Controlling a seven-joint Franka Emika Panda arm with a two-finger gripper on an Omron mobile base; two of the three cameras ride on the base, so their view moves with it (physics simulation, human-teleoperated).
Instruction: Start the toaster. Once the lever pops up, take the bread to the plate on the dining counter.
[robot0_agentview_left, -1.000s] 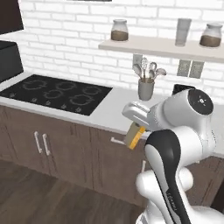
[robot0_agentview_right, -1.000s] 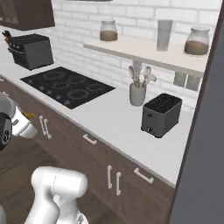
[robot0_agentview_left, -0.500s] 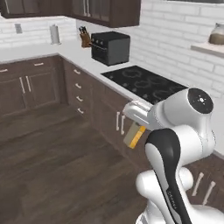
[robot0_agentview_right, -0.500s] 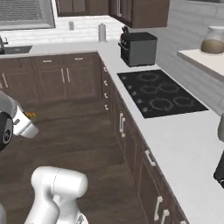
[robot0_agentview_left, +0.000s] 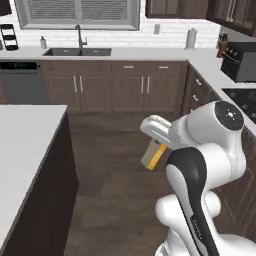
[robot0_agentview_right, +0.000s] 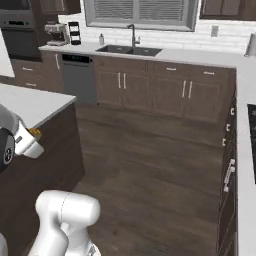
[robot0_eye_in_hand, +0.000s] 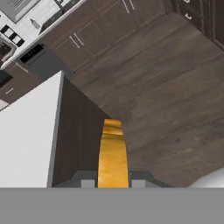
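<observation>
My gripper (robot0_eye_in_hand: 113, 183) is shut on the bread (robot0_eye_in_hand: 112, 151), a slice with a golden-orange crust seen edge-on between the fingers. From the left base view the bread (robot0_agentview_left: 153, 155) hangs tilted under the gripper (robot0_agentview_left: 156, 148), out over the wood floor. In the right base view a corner of the bread (robot0_agentview_right: 35, 133) shows at the gripper (robot0_agentview_right: 31, 137). The white dining counter (robot0_agentview_left: 25, 145) (robot0_agentview_right: 30, 102) (robot0_eye_in_hand: 26, 135) lies to the left, with its dark base beside the bread. The toaster and the plate are out of view.
A sink (robot0_agentview_left: 77, 51) (robot0_agentview_right: 130, 49) under a window sits in the far counter, with a dishwasher (robot0_agentview_left: 20, 80) to its left. Dark cabinets (robot0_agentview_left: 145, 92) line the walls. A black appliance (robot0_agentview_left: 240, 62) stands at the far right. Open wood floor (robot0_agentview_left: 115, 150) lies ahead.
The whole picture has swung from the brick-wall counter with stove and toaster to the sink wall and island, so the camera has moved. The bread stays in the gripper.
</observation>
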